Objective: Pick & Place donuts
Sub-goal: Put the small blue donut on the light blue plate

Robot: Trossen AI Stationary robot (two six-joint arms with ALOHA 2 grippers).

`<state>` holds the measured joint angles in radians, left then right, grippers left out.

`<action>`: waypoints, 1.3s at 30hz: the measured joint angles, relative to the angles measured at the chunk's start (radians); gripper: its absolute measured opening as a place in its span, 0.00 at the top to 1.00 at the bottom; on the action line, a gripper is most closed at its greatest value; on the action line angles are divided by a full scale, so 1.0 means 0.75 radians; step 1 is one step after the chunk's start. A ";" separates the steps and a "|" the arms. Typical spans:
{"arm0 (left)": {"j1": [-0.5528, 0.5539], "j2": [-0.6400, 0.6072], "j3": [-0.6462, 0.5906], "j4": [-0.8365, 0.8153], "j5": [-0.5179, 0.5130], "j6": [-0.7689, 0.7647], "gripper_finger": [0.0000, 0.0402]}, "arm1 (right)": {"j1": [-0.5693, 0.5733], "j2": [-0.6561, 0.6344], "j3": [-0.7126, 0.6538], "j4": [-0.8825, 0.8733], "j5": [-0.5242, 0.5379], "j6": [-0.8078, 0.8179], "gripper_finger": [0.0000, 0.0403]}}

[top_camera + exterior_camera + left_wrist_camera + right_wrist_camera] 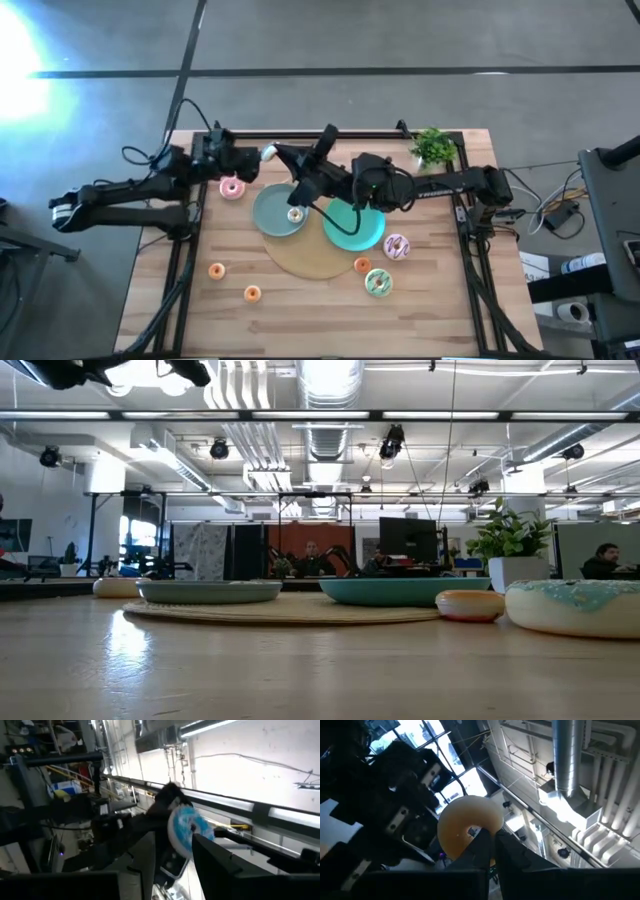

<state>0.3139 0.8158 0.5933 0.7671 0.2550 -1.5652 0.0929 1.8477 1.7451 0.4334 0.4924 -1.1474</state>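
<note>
Both arms are up over the desk's point(440, 300) far middle, both pincers at the same donut — left pincer point(190, 845) facing its blue-iced side point(187, 827), right pincer point(487, 847) facing its tan one point(465, 827). One donut point(296, 214) sits on the grey-blue plate point(270, 205); the teal plate point(365, 235) looks bare. Pink point(232, 188), orange point(216, 270) and other donuts wait loose — the plant point(434, 146) is well clear.

Teal plate point(362, 232) and grey-blue plate point(272, 210) on round mat point(312, 262); plant point(433, 146) at table corner.
</note>
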 joint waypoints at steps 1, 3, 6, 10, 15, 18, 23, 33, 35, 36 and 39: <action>0.011 0.010 0.006 -0.001 0.000 -0.005 0.74 | 0.002 0.000 0.000 0.000 0.003 -0.003 0.98; 0.028 0.030 0.010 -0.025 0.001 -0.012 0.74 | 0.004 0.000 0.000 -0.001 0.025 -0.007 0.98; 0.028 0.039 0.013 -0.008 0.013 -0.012 0.74 | 0.002 0.000 0.000 -0.005 0.064 -0.007 0.98; 0.028 0.047 0.016 -0.011 0.048 -0.041 0.74 | 0.001 0.000 0.000 -0.006 0.071 -0.008 0.98; 0.028 0.054 0.075 0.006 0.059 -0.005 0.74 | 0.002 0.000 0.000 -0.009 0.071 -0.017 0.98; 0.028 0.073 0.121 0.001 0.070 0.030 0.74 | 0.001 -0.001 0.000 -0.009 0.071 -0.017 0.98; 0.028 0.116 0.164 0.000 0.113 0.046 0.74 | 0.002 -0.003 0.000 -0.006 0.070 -0.017 0.98; 0.057 0.168 0.164 0.002 0.142 0.045 0.70 | 0.001 -0.046 -0.001 -0.009 0.083 -0.022 0.98; 0.076 0.156 0.164 0.004 0.142 0.036 0.65 | 0.001 -0.059 -0.001 -0.009 0.105 -0.022 0.98; 0.083 0.153 0.164 0.013 0.142 0.033 0.62 | 0.001 -0.060 -0.001 -0.010 0.117 -0.022 0.98; 0.093 0.151 0.164 0.016 0.138 0.030 0.53 | 0.001 -0.064 -0.001 -0.015 0.148 -0.017 0.98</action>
<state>0.3836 0.9291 0.7162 0.7789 0.3588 -1.5429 0.0933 1.8000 1.7447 0.4221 0.6033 -1.1602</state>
